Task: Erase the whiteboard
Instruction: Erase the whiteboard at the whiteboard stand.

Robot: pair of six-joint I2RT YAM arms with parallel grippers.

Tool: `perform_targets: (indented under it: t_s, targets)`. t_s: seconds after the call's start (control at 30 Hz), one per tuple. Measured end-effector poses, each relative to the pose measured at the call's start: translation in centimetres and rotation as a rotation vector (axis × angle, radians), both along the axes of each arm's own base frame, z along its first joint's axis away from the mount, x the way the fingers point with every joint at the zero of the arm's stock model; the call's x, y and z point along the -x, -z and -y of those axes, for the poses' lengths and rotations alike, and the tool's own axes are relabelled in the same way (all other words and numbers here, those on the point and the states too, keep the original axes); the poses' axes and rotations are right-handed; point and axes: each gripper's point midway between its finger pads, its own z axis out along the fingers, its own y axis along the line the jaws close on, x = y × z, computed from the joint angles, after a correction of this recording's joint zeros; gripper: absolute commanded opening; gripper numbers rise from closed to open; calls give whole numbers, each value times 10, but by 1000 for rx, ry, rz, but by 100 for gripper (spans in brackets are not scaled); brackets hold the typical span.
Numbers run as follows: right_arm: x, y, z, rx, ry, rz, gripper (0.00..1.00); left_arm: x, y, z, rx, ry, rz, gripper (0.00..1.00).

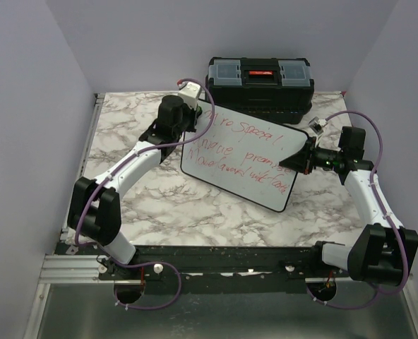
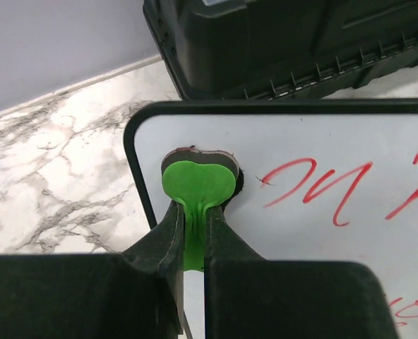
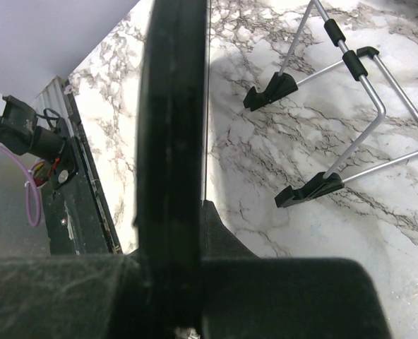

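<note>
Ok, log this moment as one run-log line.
left end effector: shut on green eraser, at whiteboard corner | right end effector: shut on whiteboard edge | red writing: unerased

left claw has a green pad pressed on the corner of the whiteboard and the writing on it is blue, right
Not quite: the handwriting on the flat white black-framed whiteboard is red, not blue, as the left wrist view shows. The rest holds: the left claw pinches a rounded green pad against the board's corner.
</note>
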Motion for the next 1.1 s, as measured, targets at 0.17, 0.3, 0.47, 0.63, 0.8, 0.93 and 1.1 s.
perform_targets:
  t_s: [0.17, 0.3, 0.47, 0.63, 0.8, 0.93, 1.1]
  targets:
    - [1, 1, 0, -1, 2, -8, 1, 11, 17, 4, 37, 19, -19, 0]
    - [1, 1, 0, -2, 3, -11, 1, 25, 40, 2, 81, 18, -44, 0]
    - [1, 1, 0, -2, 5, -14, 1, 34, 57, 0, 160, 16, -51, 0]
    - [0, 1, 0, -1, 4, -11, 1, 34, 55, -3, 199, 6, -56, 0]
    - [0, 1, 0, 3, 1, 0, 1, 33, 52, -7, 190, -6, -74, 0]
    - [-2, 0, 1, 11, -3, 25, 1, 32, 44, -5, 182, 7, -98, 0]
    - [-3, 0, 1, 15, -5, 38, 1, 20, 9, 5, 207, 43, -68, 0]
